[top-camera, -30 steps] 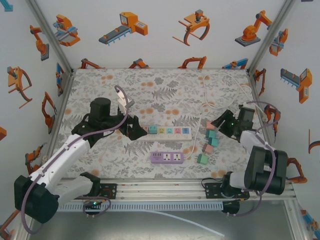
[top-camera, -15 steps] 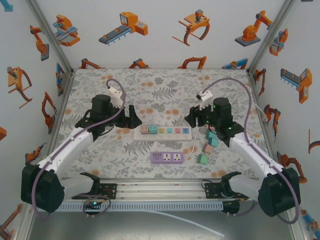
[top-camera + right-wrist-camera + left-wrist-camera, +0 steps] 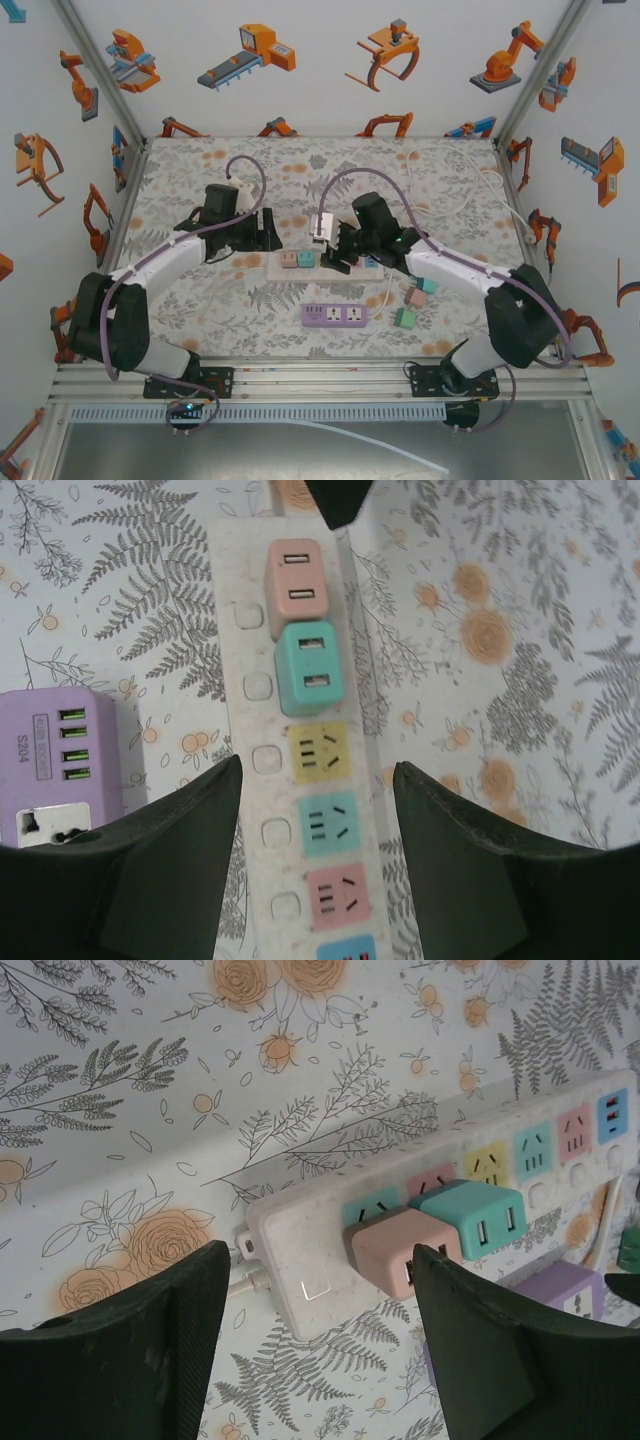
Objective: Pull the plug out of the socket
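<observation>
The left end effector (image 3: 266, 234) hangs with its two dark fingers spread apart and nothing between them, just beside the left end of the white speckled power strip with pastel sockets (image 3: 276, 266). In the left wrist view the left end effector (image 3: 320, 1260) frames that blank end, and the plugs lie off to its right.

The strip's long axis runs left to right across the floral-patterned worktop (image 3: 200, 180). Two plugs are seated in its leftmost sockets: a pink cube-shaped plug (image 3: 289, 259), then a teal cube-shaped plug (image 3: 307, 258) touching it on the right. Both stand upright out of the strip, so I judge the pull should go straight up, away from the worktop.

The right end effector (image 3: 338, 258) hovers over the strip just right of the teal plug, jaws wide and empty. In the right wrist view the right end effector (image 3: 315, 770) straddles the strip's width over a bare yellow socket, with the teal plug (image 3: 310, 680) directly ahead along the axis and the pink plug (image 3: 295, 585) beyond it. The right arm looks better lined up for the teal plug, while the left seems placed to pin the strip's end.

A purple power strip (image 3: 335, 315) lies nearer the bases, apart.
</observation>
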You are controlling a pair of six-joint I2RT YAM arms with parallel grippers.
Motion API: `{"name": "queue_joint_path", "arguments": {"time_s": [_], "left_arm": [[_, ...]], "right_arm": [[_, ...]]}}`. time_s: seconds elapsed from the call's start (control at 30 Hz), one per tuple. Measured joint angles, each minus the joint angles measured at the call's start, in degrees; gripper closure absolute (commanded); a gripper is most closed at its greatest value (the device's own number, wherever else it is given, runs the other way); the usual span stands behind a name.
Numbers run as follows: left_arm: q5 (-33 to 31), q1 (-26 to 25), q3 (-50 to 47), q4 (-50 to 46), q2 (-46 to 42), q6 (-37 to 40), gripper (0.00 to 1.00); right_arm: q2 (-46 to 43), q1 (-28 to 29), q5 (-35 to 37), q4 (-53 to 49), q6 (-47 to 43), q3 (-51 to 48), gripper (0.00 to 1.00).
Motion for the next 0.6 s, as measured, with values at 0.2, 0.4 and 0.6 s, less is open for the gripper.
{"name": "queue_joint_path", "arguments": {"time_s": [0.2, 0.4, 0.6], "left_arm": [[0.24, 0.15, 0.07, -0.04, 3.69, 0.04, 0.40], [1.33, 0.22, 0.48, -0.42, 6.43, 0.22, 0.45], [2.75, 0.22, 1.60, -1.73, 8.83, 0.68, 0.52]], "right_arm": [[7.54, 1.16, -2.34, 1.88, -0.61, 2.25, 0.42], [12.35, 1.86, -3.39, 4.59, -0.35, 4.07, 0.44], [15.04, 1.86, -4.33, 5.22, -0.17, 5.25, 0.50]]}}
